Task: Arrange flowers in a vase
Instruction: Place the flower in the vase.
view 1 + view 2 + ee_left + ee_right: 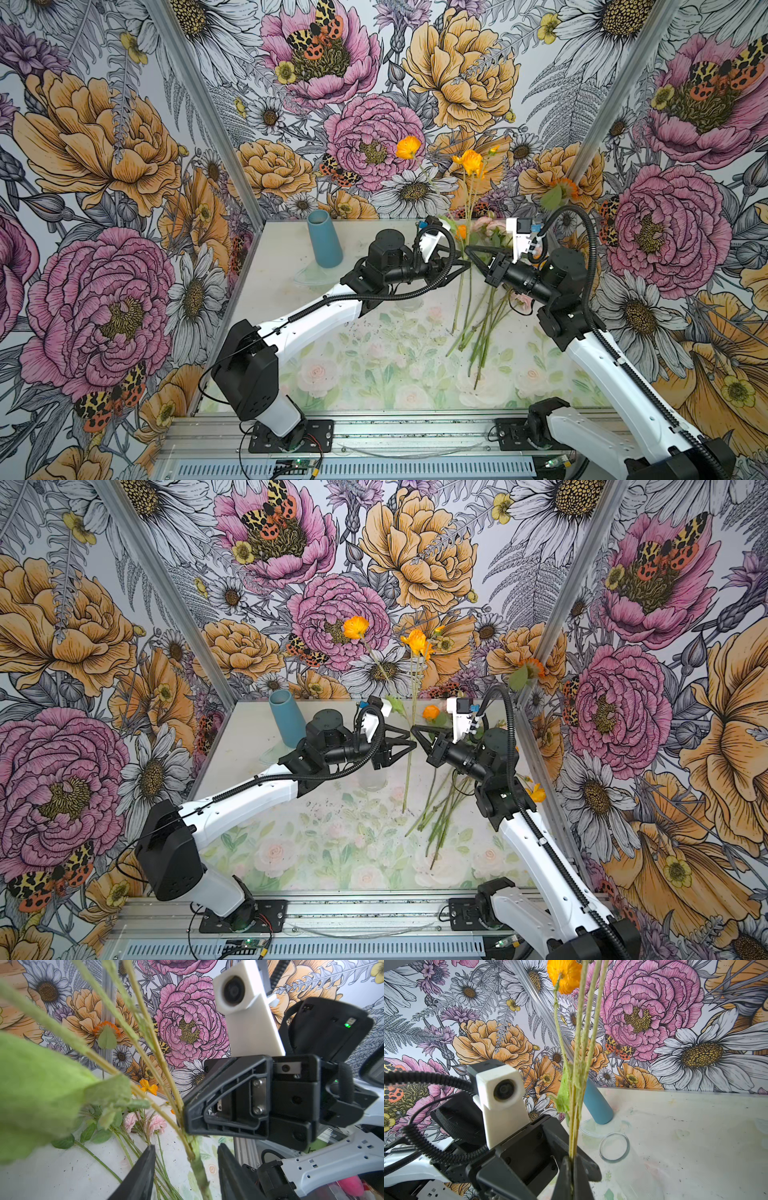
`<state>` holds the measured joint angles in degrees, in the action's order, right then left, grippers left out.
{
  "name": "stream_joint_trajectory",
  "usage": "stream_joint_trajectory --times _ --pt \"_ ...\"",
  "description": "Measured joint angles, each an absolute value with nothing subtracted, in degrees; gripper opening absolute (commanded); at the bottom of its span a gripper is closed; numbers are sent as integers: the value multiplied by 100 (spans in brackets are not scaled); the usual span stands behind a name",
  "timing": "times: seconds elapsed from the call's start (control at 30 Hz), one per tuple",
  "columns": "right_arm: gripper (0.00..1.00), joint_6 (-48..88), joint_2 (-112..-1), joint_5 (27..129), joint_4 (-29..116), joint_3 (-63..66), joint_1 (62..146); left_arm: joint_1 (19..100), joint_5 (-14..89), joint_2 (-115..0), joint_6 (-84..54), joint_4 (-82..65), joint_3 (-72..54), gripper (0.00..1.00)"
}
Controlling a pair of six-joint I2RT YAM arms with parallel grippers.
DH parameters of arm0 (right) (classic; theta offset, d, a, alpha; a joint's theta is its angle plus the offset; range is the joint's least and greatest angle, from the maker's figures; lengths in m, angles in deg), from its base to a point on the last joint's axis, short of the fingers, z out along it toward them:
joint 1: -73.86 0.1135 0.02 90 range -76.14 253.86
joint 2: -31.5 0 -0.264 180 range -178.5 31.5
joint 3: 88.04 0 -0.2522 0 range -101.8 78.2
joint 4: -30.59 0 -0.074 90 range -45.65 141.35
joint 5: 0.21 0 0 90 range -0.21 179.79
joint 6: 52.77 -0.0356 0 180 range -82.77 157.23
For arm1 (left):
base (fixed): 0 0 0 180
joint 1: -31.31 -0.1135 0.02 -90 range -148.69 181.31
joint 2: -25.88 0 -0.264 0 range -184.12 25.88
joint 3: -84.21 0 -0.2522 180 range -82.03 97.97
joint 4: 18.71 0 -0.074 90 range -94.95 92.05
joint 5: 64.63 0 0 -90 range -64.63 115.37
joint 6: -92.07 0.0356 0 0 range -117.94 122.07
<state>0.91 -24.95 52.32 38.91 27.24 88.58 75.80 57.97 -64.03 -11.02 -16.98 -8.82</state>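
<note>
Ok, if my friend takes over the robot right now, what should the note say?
Right gripper: shut on the stems of an upright bunch of orange flowers.
Left gripper: open, fingers either side of those stems.
Blue vase: standing back left on the table, no flowers in it.
Other flowers: lying by the right arm.
Done: one bunch picked up.
Left: put all flowers into the vase.

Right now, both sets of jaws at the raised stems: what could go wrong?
1. The right jaws are shut on several thin held stems. The left jaws stand apart around them, so an off-centre close could miss or crush one.
2. The orange heads splay apart and the vase mouth looks narrow, so insertion might snag or tip it.
</note>
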Motion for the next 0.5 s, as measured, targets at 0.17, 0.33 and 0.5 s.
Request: stream_joint_trajectory --times 0.17,0.33,0.5 --pt "0 91 -2597 5273 3876 2722 8924 7583 5869 -6449 -1174 -1825 -840 28" --pt "0 128 -2630 5402 3872 2692 8930 7524 5891 -6499 -1242 -1812 -840 11" --pt "50 209 -2639 5466 3896 2654 8952 7423 5947 -6499 -1303 -1809 -840 0"
